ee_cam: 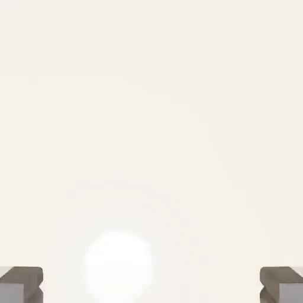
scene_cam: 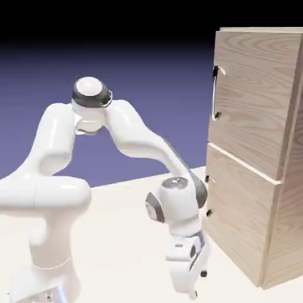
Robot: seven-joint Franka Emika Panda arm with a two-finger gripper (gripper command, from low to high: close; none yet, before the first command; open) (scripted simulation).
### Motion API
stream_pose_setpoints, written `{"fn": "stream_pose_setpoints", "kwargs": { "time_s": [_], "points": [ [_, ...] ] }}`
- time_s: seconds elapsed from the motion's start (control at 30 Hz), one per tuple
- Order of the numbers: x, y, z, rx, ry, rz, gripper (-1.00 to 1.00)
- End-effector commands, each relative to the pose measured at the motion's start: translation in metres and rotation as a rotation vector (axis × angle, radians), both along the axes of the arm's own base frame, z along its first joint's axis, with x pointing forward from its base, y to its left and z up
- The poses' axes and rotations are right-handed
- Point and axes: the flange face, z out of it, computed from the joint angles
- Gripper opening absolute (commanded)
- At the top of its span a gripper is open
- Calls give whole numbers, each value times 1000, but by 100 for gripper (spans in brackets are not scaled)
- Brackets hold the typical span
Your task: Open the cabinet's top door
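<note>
I see the cabinet [scene_cam: 257, 154] standing at the right on the pale desk [scene_cam: 124, 237], its top door [scene_cam: 251, 97] shut with its silver handle [scene_cam: 215, 93] high above my tool [scene_cam: 192, 284], which hangs low, fingers [ee_cam: 21, 284] spread wide on nothing.

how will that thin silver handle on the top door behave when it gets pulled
The handle looks like rigid metal, so it probably won't flex. Its smooth, thin bar may slip in a loose grip. The top door looks shut and would likely swing, not slide. The end effector hangs low, pointing at the table.

Pincer [scene_cam: 192, 290] low over bare table [scene_cam: 130, 260]; cabinet [scene_cam: 254, 154] walls its right; handle [scene_cam: 215, 93] high above, air unobstructed.
</note>
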Motion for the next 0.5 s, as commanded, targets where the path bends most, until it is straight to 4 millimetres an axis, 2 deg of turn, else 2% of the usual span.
{"fn": "stream_pose_setpoints", "kwargs": {
  "time_s": [0.0, 0.13, 0.23, 0.33, 0.47],
  "points": [
    [5, 2, 13, -28, -43, 14, 0],
    [28, 22, 72, -138, -231, 97, 0],
    [43, 49, 120, -215, -388, 189, 0],
    [54, 87, 170, -284, -554, 304, 0],
    [56, 155, 237, -362, -789, 491, 0]
  ]
}}
